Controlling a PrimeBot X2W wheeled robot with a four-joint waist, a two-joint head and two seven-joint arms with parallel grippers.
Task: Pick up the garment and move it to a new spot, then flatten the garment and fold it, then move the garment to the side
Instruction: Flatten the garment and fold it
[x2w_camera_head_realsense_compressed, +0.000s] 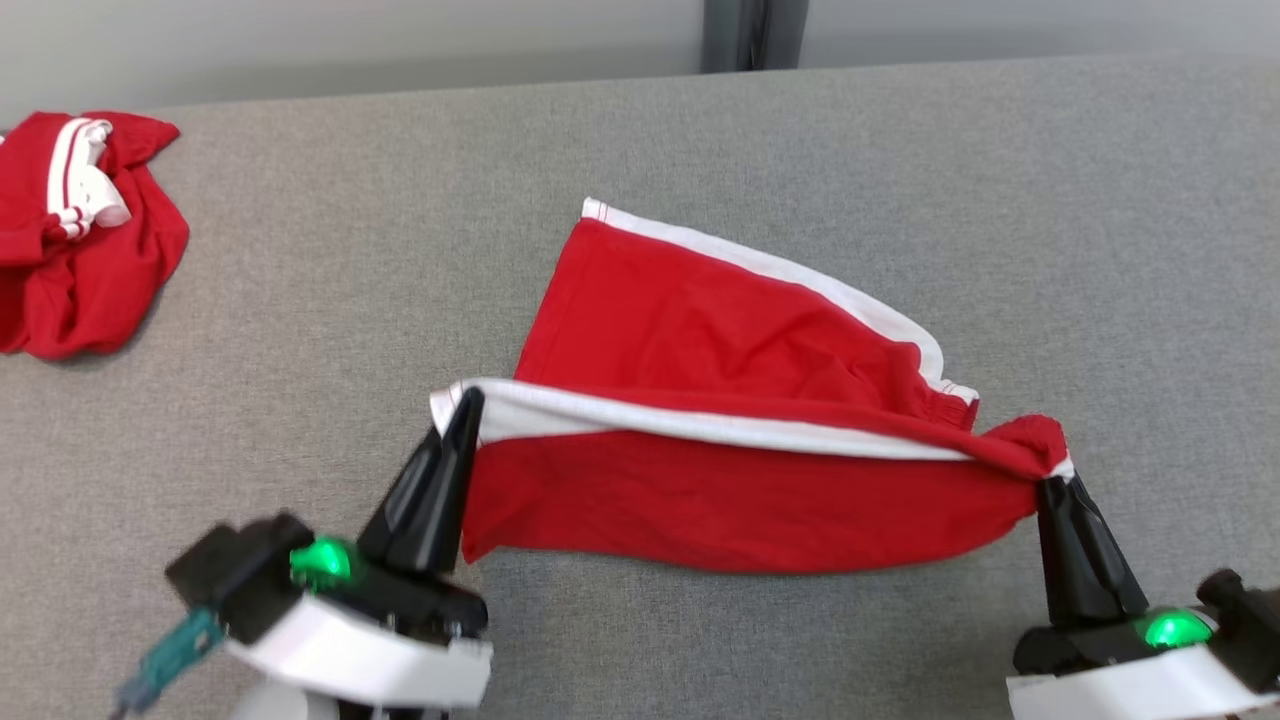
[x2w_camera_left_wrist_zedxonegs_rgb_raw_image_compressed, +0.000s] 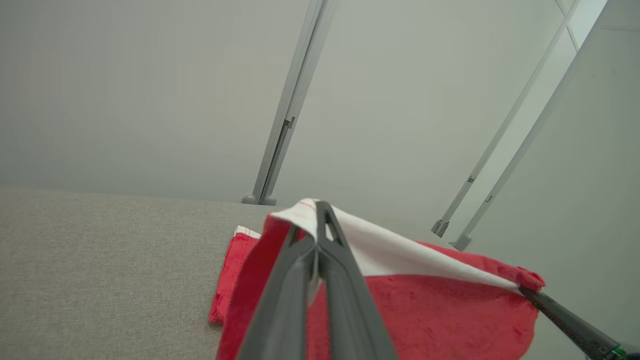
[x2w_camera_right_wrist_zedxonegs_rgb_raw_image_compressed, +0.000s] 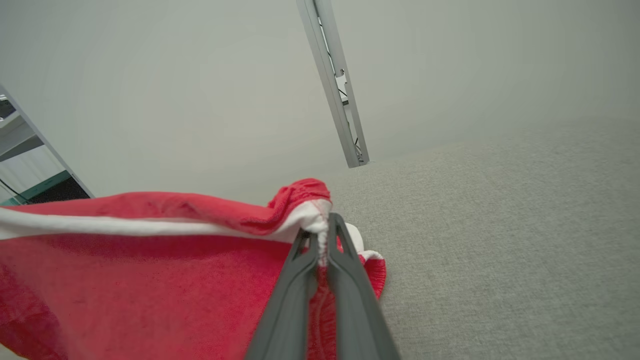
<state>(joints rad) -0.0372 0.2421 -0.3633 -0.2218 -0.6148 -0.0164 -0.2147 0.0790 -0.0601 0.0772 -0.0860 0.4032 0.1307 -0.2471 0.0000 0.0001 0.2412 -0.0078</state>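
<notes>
The garment (x2w_camera_head_realsense_compressed: 720, 400), a pair of red shorts with white trim, is half lifted off the grey table (x2w_camera_head_realsense_compressed: 700, 130). My left gripper (x2w_camera_head_realsense_compressed: 466, 400) is shut on its white-edged left corner, and my right gripper (x2w_camera_head_realsense_compressed: 1048, 480) is shut on its bunched right corner at the waistband. The near half hangs stretched between the two grippers; the far half still lies on the table. The left wrist view has my left gripper (x2w_camera_left_wrist_zedxonegs_rgb_raw_image_compressed: 320, 212) pinching the white hem, with the red cloth (x2w_camera_left_wrist_zedxonegs_rgb_raw_image_compressed: 430, 310) below. Seen from the right wrist, my right gripper (x2w_camera_right_wrist_zedxonegs_rgb_raw_image_compressed: 325, 225) clamps the gathered red cloth (x2w_camera_right_wrist_zedxonegs_rgb_raw_image_compressed: 150, 280).
A second red and white garment (x2w_camera_head_realsense_compressed: 85, 230) lies crumpled at the table's far left. A grey upright post (x2w_camera_head_realsense_compressed: 752, 32) stands behind the table's far edge. Bare grey tabletop lies to the right and in front of the shorts.
</notes>
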